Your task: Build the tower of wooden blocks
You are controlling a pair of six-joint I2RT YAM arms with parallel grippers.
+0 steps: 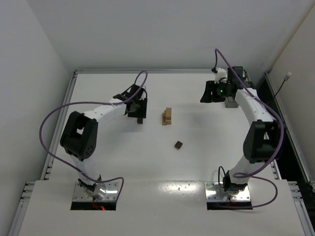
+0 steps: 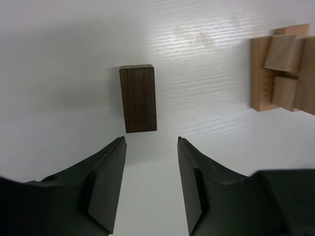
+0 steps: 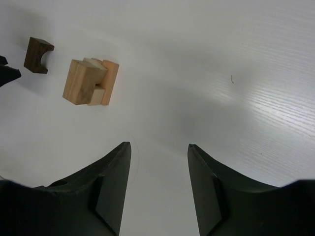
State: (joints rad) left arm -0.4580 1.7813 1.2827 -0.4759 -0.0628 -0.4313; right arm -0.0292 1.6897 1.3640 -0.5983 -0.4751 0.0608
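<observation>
1. Table [image 1: 123, 167]: you have a white top, walled in white on the far and left sides, with both arm bases bolted at its near edge.

2. Left arm [image 1: 98, 110]: white links and black joints, bent inward toward the table's middle, with a purple cable [image 1: 49, 123] looping off it.

3. Right arm [image 1: 256, 110]: the same build, reaching up the right side to the far right part of the table.

4. Left gripper [image 2: 150, 140]: you see it pointing down at the table. Its dark fingers [image 2: 108, 167] stand apart with only bare table between them and hold nothing.

5. Right gripper [image 3: 158, 146]: its fingers [image 3: 110, 187] are likewise spread, holding nothing, over bare white surface. It is well apart from the blocks, which show far off in its wrist view.

6. Tower [image 1: 168, 116]: you will find a small stack of light tan pieces near the middle of the table, between the two grippers and nearer the left one. The upper pieces sit a little askew on the lower ones.

7. Dark brown rectangular block [image 2: 138, 98]: on the table just ahead of the left fingertips, not between them and not touching them. It is left of the tower and apart from it.

8. Second dark brown block [image 1: 178, 144]: alone on the table, nearer the arm bases than the tower and slightly to its right. The right wrist view shows a curved cut-out in one face of the other dark brown block, by the left gripper.
</observation>
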